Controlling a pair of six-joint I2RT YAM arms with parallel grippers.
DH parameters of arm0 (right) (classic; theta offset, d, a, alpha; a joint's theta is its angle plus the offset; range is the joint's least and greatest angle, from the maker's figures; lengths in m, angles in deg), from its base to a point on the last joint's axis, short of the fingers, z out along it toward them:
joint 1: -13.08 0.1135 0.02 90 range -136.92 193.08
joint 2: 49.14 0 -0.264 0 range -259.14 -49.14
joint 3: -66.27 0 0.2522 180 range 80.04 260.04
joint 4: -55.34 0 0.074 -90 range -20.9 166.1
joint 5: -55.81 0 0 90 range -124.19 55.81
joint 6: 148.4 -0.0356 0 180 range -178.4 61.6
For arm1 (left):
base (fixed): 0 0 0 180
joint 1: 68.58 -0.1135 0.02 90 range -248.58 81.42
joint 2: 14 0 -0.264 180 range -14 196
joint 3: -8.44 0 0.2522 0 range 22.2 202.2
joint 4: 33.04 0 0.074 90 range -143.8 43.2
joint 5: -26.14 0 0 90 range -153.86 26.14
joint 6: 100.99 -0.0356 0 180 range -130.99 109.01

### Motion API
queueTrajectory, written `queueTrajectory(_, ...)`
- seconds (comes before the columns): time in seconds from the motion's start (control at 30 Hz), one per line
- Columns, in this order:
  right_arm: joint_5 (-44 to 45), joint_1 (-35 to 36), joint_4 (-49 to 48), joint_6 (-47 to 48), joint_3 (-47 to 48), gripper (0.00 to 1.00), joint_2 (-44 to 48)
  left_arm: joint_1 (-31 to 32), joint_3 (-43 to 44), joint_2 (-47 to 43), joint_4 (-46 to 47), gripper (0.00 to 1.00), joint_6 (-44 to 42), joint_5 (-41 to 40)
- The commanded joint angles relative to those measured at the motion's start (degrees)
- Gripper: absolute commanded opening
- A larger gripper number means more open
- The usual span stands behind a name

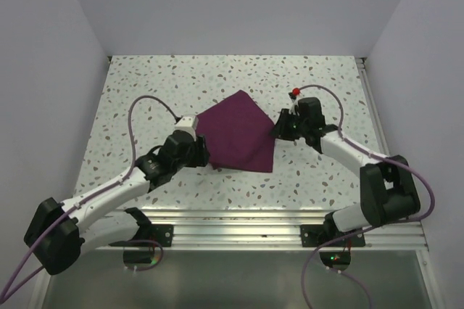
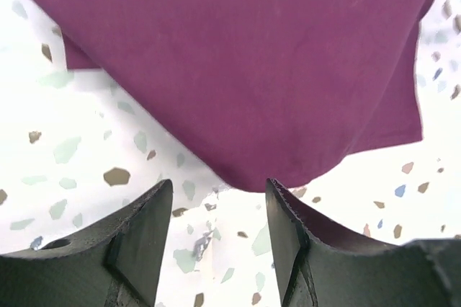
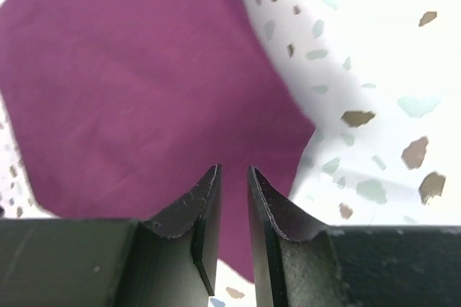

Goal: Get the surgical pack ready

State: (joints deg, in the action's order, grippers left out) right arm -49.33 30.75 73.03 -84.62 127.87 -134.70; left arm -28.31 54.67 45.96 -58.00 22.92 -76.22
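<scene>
Looking outward from the near edge: left arm reaches in from 7 o'clock. Left jaws stand released, with a wide gap and only bare speckled bench between them. The plum cloth shows a rounded fold edge just past the tips, not between them, and that view cuts it off at the top.

Right arm comes in from 4 o'clock. Right jaws are drawn to a narrow slit over the cloth's 3 o'clock corner. Purple shows through the slit; cannot tell whether any fabric is pinched.

Cloth lies mid-bench, folded flat, five-sided, its point toward 12 o'clock. What the folds cover is hidden.

A red speck by the right wrist is too small to identify.
</scene>
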Motion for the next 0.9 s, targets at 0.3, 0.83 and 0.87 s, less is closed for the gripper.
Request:
queueTrajectory(0.3,-2.79,10.01,-9.54,-6.04,-5.65,0.25,1.98,0.16,23.42,11.92,-4.36,0.60,-11.23,3.13)
queueTrajectory(0.83,1.60,10.10,-19.31,-9.29,-9.77,0.04,-11.83,0.33,35.21,29.50,-4.71,0.60,-19.58,9.99)
queueTrajectory(0.87,2.47,10.10,-18.70,-9.12,-10.91,0.02,-11.21,0.42,35.73,30.03,-4.79,0.60,-19.93,10.25)
